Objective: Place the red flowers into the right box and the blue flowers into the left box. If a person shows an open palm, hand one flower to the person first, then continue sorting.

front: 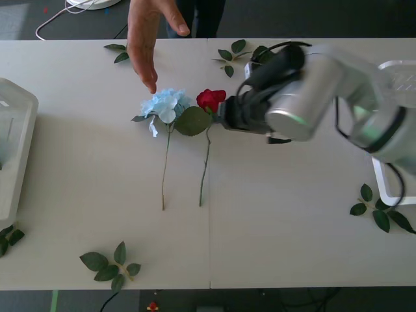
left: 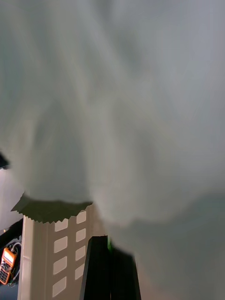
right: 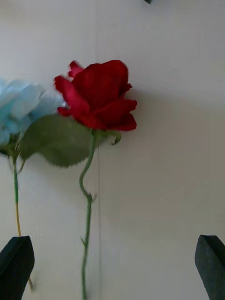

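Observation:
One of the red flowers (front: 210,99) lies on the white table, bloom toward the far edge and stem toward me. Just left of it lies a blue flower (front: 166,104) with a broad green leaf. My right gripper (front: 223,116) reaches in from the right and stands open right beside the red bloom (right: 98,96); in the right wrist view its dark fingertips (right: 16,262) sit wide of the stem, apart from it. A person's hand (front: 146,39) comes over the far edge, fingers extended, tips just above the blue flower (right: 18,110). The left gripper (left: 110,269) is shut, with a pale blurred mass and a serrated leaf (left: 51,208) close before it.
The left box (front: 16,136) stands at the table's left edge. The right box (front: 390,195) at the right edge is largely behind my right arm. Loose leaf sprigs lie at the front left (front: 110,263), right (front: 377,211) and along the far edge (front: 231,55).

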Tool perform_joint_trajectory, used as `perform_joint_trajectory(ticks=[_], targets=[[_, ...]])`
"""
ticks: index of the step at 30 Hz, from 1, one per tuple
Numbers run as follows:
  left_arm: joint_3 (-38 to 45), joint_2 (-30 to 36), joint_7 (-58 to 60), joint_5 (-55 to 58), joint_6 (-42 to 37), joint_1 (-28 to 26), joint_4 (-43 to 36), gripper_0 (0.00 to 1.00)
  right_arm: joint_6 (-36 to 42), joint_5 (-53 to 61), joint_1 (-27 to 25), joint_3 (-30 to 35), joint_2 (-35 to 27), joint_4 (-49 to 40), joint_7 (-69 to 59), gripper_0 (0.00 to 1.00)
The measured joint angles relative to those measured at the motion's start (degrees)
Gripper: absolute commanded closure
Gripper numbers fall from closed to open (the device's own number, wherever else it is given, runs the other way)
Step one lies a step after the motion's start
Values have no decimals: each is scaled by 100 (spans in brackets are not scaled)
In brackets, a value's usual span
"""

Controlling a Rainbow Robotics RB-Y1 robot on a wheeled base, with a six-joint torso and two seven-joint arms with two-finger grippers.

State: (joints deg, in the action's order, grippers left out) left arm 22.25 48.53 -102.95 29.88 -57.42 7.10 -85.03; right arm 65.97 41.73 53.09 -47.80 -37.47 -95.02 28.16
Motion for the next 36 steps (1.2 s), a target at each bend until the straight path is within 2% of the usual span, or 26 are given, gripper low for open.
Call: perform_joint_trajectory(ticks=[10, 21, 36], targets=[[0, 0, 0, 0, 0, 0, 0, 100, -55, -501, 257, -149, 945, 1425, -121, 0], [0, 0, 0, -1, 1, 0, 4, 100, -889, -722, 725, -635, 1762, 3179, -121, 0], [-1, 0, 0, -1, 2, 0, 6, 100, -1419, -931, 1172, -945, 2662, 4938, -122, 0]])
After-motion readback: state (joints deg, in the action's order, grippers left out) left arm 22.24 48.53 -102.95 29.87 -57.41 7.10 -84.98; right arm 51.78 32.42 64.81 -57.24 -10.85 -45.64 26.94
